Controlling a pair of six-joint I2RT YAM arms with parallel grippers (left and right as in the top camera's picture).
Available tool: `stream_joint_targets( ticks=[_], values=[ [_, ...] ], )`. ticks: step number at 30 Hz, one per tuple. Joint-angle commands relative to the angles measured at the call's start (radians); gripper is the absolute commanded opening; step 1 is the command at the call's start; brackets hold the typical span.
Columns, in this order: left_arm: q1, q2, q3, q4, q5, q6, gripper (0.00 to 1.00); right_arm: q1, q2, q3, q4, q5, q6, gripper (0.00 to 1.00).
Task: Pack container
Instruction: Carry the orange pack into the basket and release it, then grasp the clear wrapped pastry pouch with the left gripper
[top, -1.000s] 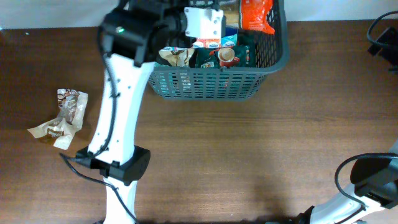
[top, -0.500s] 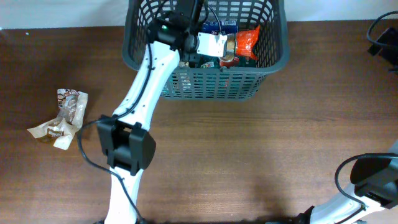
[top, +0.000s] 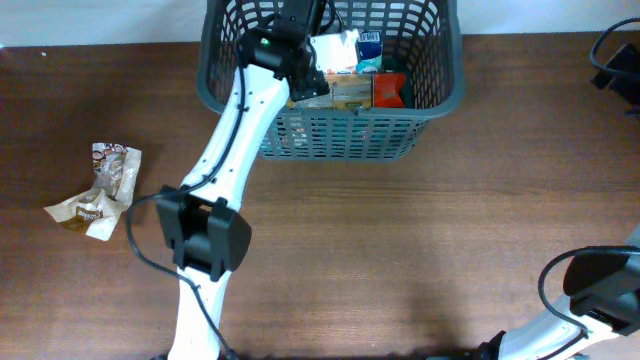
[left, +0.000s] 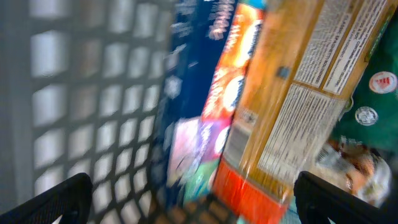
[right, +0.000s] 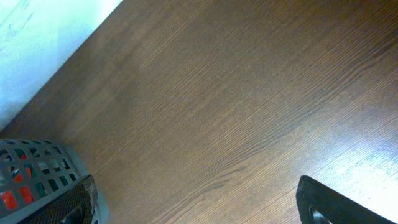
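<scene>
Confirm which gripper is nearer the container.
Left. The left gripper is down inside the container, above the packets. The right gripper is outside it, over the table near the right edge.

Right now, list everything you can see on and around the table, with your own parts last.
container: 1, dark grey, far edge of the table, centre.
packed packets: several, count unclear; orange, red, blue, white; inside the container.
loose packets: apparently 2, brown and white, on the table at the left, touching each other.
table: 1, brown wood.
dark object: 1, black, far right edge, partly cut off.
left arm: white and black, reaching into the container.
right arm: white and black, near right corner.
left hand: open, inside the container over the packets.
right hand: open, over bare table near the right edge.
</scene>
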Motion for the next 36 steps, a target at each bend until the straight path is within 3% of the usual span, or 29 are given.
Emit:
stream_joint_targets(
  ticks=[1, 9, 14, 19, 28, 36],
  values=[
    [0.033, -0.193, 0.051, -0.029, -0.032, -0.116, 0.96, 0.0, -0.011, -0.001, 0.0, -0.002, 0.004, 0.99],
    [0.232, -0.445, 0.037, -0.145, -0.039, -0.237, 0.91, 0.0, -0.011, -0.001, 0.0, -0.002, 0.004, 0.99],
    [0.431, -0.497, 0.025, -0.252, 0.005, -0.398, 0.79, 0.0, -0.011, -0.001, 0.0, -0.002, 0.004, 0.99],
    [0.589, -0.434, -0.073, -0.359, 0.086, -0.565, 0.77, 0.0, -0.011, -0.001, 0.0, -0.002, 0.004, 0.99],
    [0.707, -0.234, -0.387, -0.24, 0.085, -0.611, 0.79, 0.0, -0.011, -0.001, 0.0, -0.002, 0.004, 0.99],
    [0.767, -0.048, -0.425, -0.168, 0.046, -0.613, 0.79, 0.0, -0.011, -0.001, 0.0, -0.002, 0.004, 0.99]
  ],
)
